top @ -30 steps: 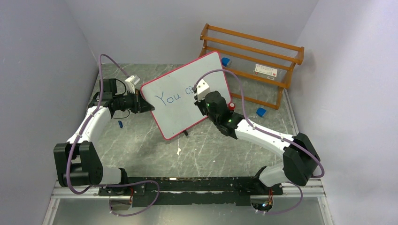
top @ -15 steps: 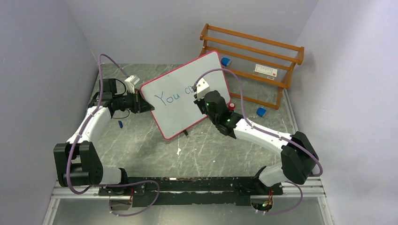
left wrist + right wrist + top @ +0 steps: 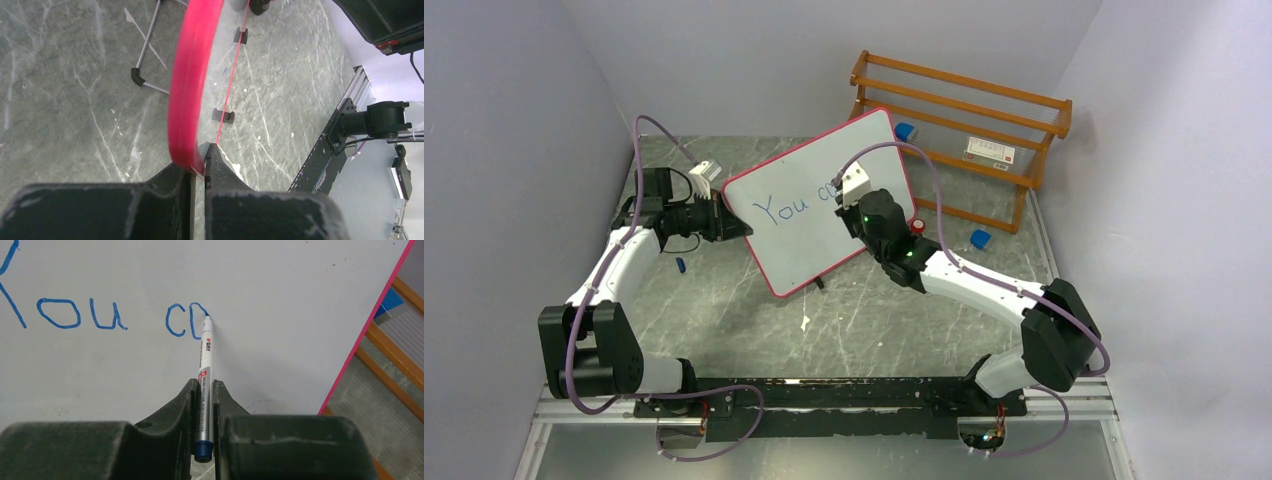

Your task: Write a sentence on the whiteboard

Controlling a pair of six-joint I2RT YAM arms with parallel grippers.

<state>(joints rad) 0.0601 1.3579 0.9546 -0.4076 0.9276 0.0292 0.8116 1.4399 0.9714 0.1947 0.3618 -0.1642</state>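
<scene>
On the grey stone tabletop (image 3: pixel 864 320), left pincer (image 3: pixel 200 167) clamps the whiteboard (image 3: pixel 799 245) by its rim, right pincer (image 3: pixel 204 390) grips a marker (image 3: pixel 205 355).

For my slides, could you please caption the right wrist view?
Right gripper holds marker on whiteboard; sentence so far: "You ca".

Left gripper (image 3: pixel 199 162) clamped tight, right gripper (image 3: pixel 205 386) pinched closed

The whiteboard (image 3: pixel 192 90) is clamped between the fingers of the left gripper (image 3: pixel 205 161). A marker (image 3: pixel 205 360) is held between those of the right gripper (image 3: pixel 204 386), tip ahead on the sentence (image 3: pixel 116 320).
</scene>
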